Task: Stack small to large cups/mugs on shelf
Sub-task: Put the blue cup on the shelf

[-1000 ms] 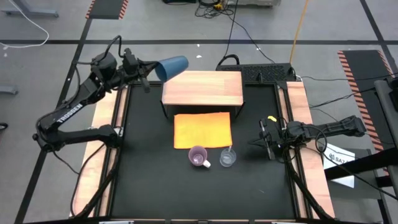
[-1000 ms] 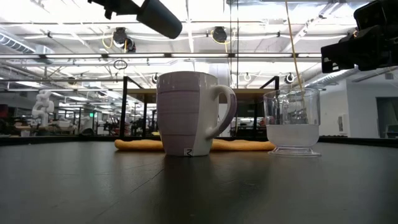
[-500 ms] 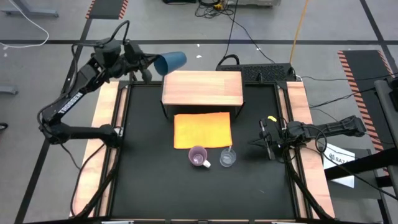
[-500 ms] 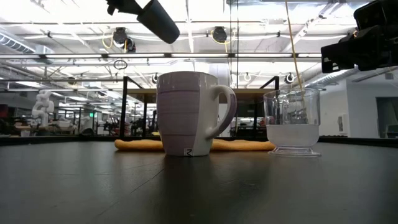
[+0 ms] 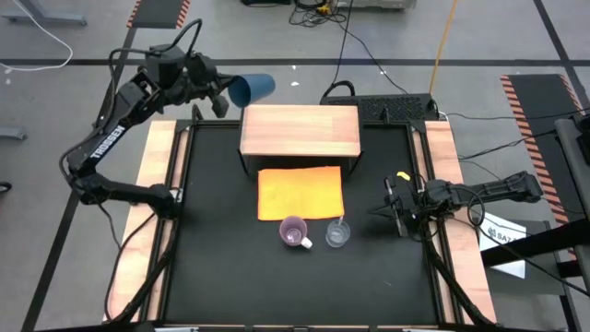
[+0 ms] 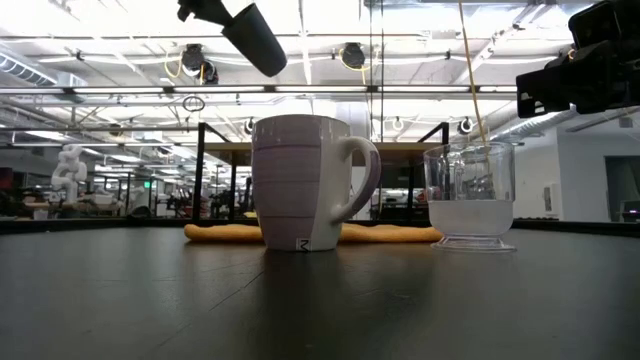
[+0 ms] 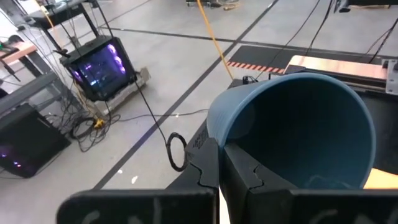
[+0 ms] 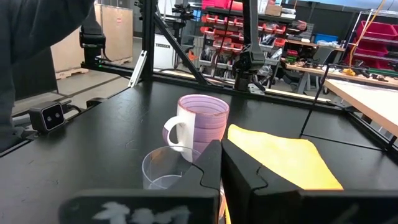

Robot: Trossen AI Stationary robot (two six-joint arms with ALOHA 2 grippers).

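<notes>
Up high, the left gripper (image 5: 219, 89) clamps the dark blue tumbler (image 5: 253, 90) tilted beyond the shelf (image 5: 300, 131), while the right gripper (image 5: 391, 208) waits pinched closed near the clear cup (image 5: 338, 234).

A robotics lab or industrial workshop hall. Beyond the black table (image 5: 221, 267): grey concrete floor (image 5: 74, 37) crossed by dark tape lines, hazard-striped mats (image 5: 159, 11), loose cables (image 5: 318, 11). Above the table, open ceiling trusses with strip lights (image 6: 420, 25). Behind the table, racks of red parts bins (image 8: 221, 25), workbenches (image 8: 367, 93), a glowing monitor (image 7: 99, 65) on the floor.
</notes>
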